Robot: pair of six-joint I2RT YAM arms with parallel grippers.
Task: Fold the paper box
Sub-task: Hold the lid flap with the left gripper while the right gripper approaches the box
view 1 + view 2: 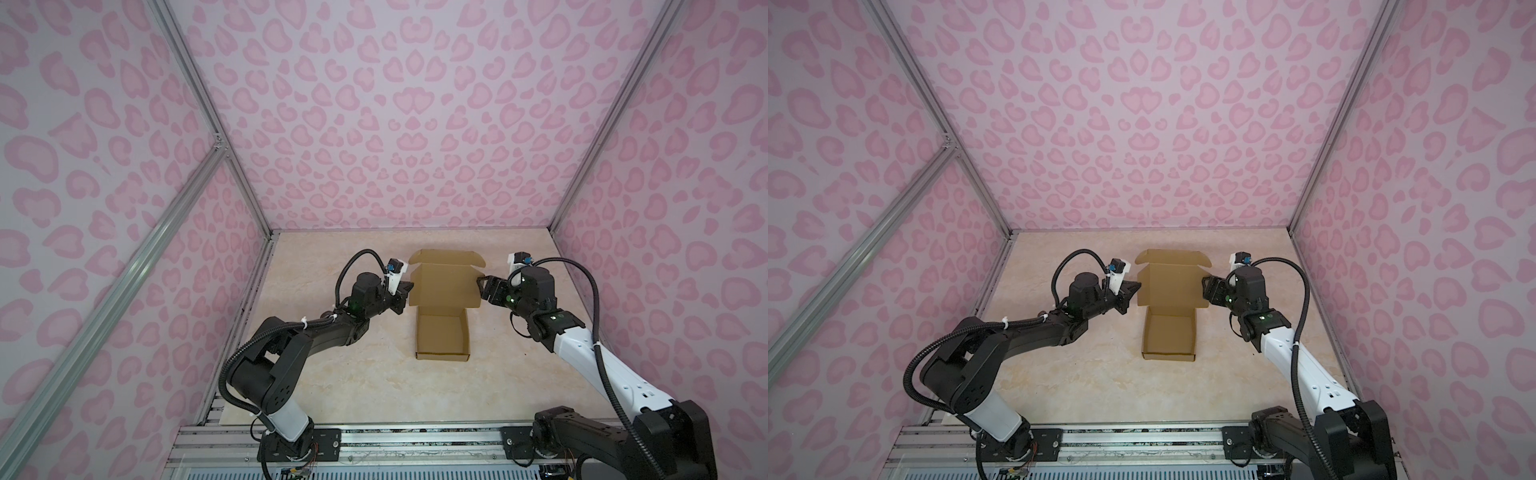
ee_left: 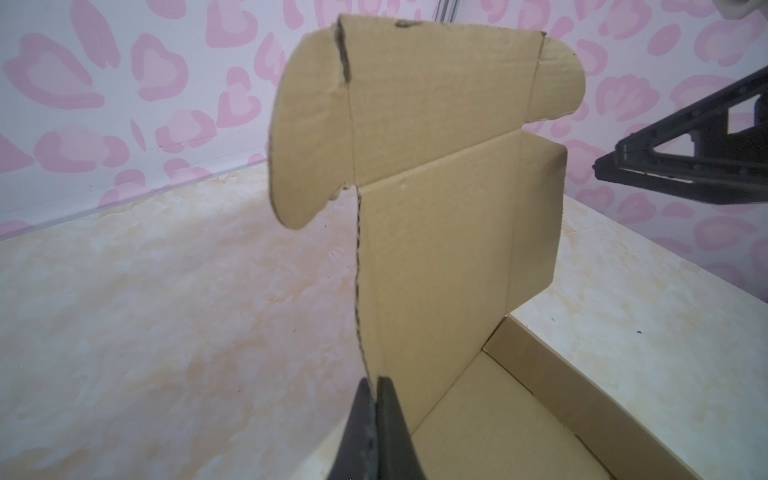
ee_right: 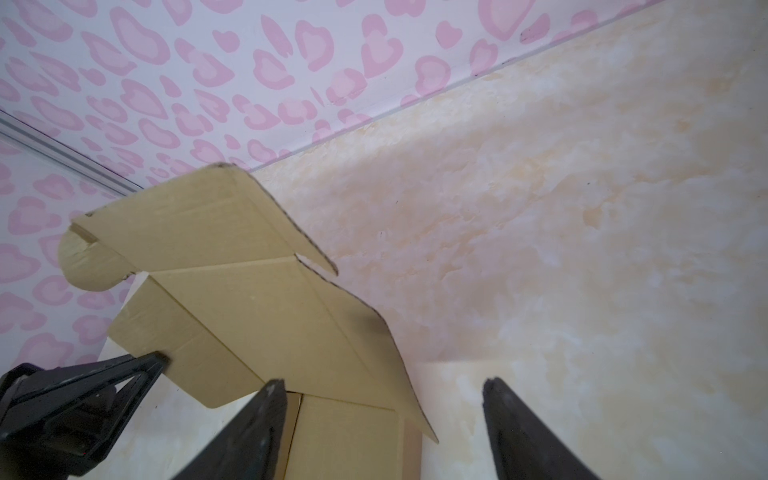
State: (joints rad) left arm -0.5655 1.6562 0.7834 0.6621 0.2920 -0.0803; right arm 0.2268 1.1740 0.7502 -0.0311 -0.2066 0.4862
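Top views overlook the table [image 1: 353,386]; close wrist cameras face the box [image 2: 436,249].

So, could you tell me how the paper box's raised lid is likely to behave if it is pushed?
The lid probably flexes: it is thin corrugated card with creases. It likely swings on its hinge crease, since the left end effector pinches only one edge. The paper box looks light and may slide on the table.
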